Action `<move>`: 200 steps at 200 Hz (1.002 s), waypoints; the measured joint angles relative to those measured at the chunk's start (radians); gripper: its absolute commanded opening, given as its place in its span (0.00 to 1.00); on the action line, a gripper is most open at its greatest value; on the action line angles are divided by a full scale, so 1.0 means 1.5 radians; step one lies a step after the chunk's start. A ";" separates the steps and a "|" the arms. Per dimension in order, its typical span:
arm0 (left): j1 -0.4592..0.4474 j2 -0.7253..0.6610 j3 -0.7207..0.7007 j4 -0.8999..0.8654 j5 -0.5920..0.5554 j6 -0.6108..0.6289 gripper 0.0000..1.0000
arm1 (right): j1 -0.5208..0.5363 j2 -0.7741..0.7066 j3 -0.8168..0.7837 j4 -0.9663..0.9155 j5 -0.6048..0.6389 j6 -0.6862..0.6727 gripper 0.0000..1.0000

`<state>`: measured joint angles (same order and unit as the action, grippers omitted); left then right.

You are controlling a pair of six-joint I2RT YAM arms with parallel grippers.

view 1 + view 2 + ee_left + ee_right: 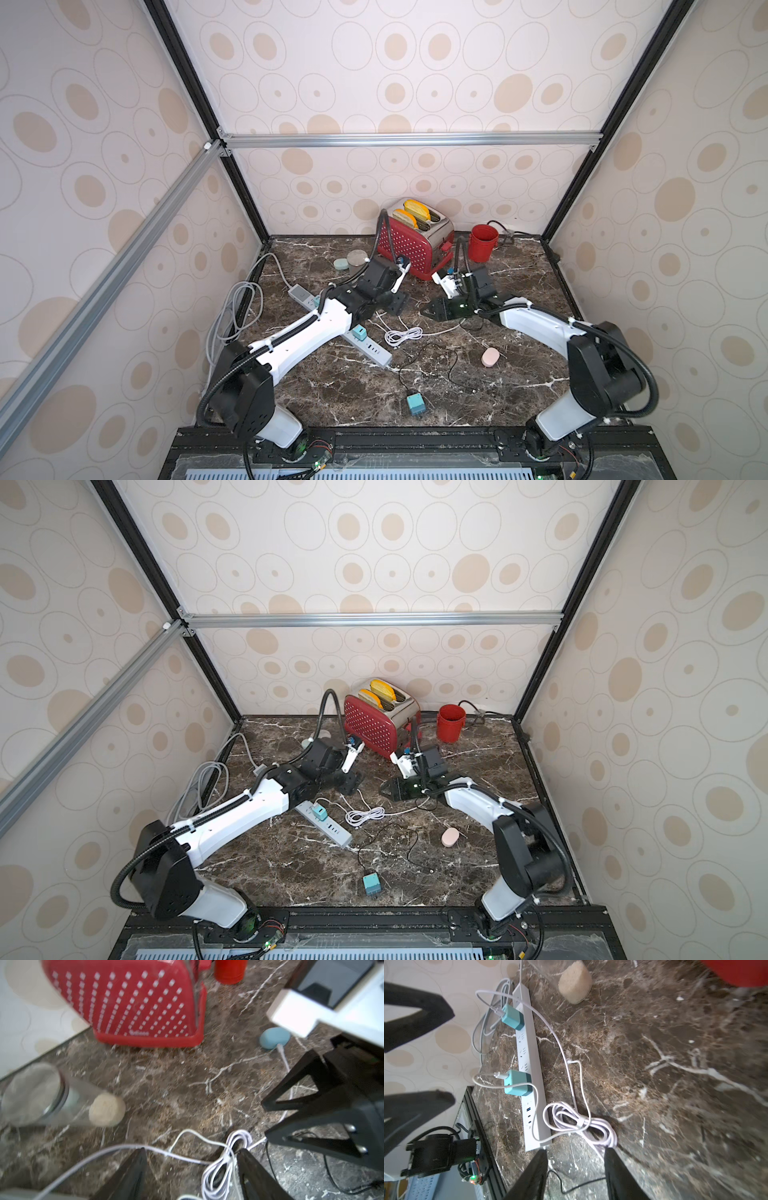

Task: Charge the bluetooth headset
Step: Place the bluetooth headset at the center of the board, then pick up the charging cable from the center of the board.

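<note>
A blue oval headset case point(274, 1038) lies by the toaster, with the tip of a white cable point(280, 1046) right beside it; the right wrist hides it in both top views. The cable's coil point(403, 334) point(583, 1124) lies mid-table and runs to a teal charger point(517, 1082) on the white power strip point(368, 343). My left gripper point(192, 1150) point(397, 305) hovers open over the coil, which lies by one fingertip. My right gripper point(576, 1150) point(426, 311) faces it, open, with only a thin black wire on the marble between its fingers.
Red toaster point(415, 245) and red cup point(483, 243) stand at the back. A glass point(33, 1093) stands upright beside a beige lump point(107, 1109) and a teal case point(340, 264). A pink case point(490, 357) and a loose teal charger point(414, 404) lie nearer the front.
</note>
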<state>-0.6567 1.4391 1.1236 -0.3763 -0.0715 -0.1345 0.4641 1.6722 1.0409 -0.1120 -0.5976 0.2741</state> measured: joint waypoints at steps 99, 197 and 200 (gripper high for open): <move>0.041 -0.245 -0.213 -0.084 -0.048 -0.125 0.71 | 0.052 0.249 0.208 0.029 0.020 -0.015 0.38; 0.050 -0.266 -0.223 -0.112 -0.049 -0.128 0.72 | 0.067 0.298 0.227 0.013 -0.002 -0.004 0.19; 0.050 -0.266 -0.223 -0.112 -0.049 -0.128 0.72 | 0.067 0.299 0.227 0.013 -0.003 -0.007 0.16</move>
<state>-0.5819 1.0397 0.7895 -0.5446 -0.1452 -0.3260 0.5644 2.1204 1.3811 -0.0921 -0.6022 0.2638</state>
